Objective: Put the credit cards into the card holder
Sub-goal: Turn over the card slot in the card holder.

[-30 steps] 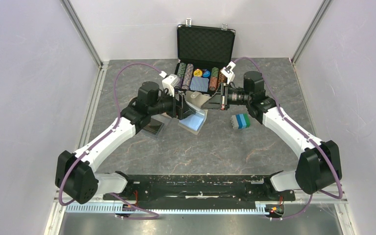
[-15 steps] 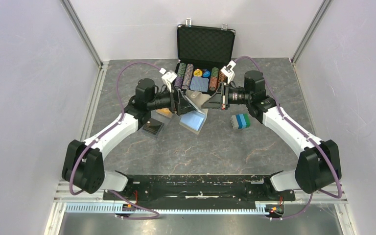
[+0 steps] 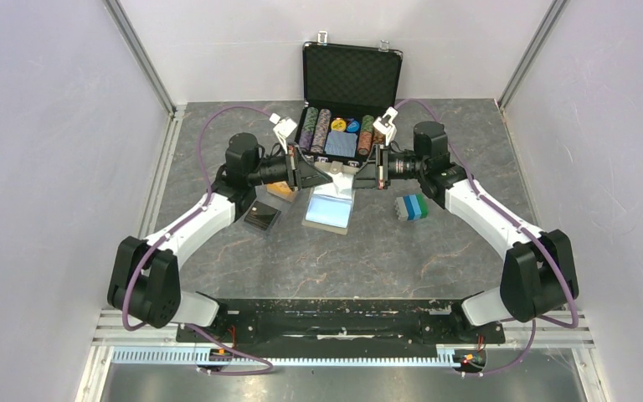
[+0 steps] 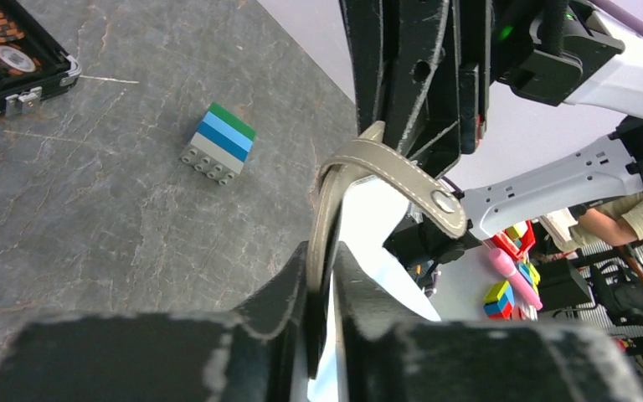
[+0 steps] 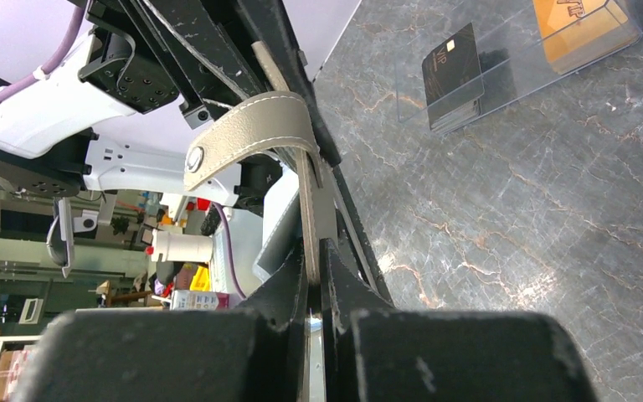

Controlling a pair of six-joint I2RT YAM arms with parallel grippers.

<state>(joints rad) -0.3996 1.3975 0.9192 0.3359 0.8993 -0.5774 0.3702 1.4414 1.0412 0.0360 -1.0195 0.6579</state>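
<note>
Khaki-grey folding card holder [image 3: 329, 211] hangs open, with left gripper [image 4: 325, 289] and right gripper [image 5: 314, 264] both clamped on its flaps. Bright orange cards [image 3: 282, 189] and glossy black card [image 3: 261, 218] lie beside it — none inserted (all loading outstanding).

The right tool [image 5: 314, 251] pinches the edge of a flat khaki-grey folding wallet [image 5: 259, 126], and the wallet's strap with a round snap stud [image 5: 194, 157] arches above the tool. Beyond, on the grey marbled table [image 5: 511, 218], a clear plastic tray [image 5: 502, 79] holds a glossy black card [image 5: 454, 71] and bright orange cards [image 5: 582, 25].

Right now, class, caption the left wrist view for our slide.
Both arms' jaws clamp the wallet from opposite sides; stacked bricks lie beyond.
</note>
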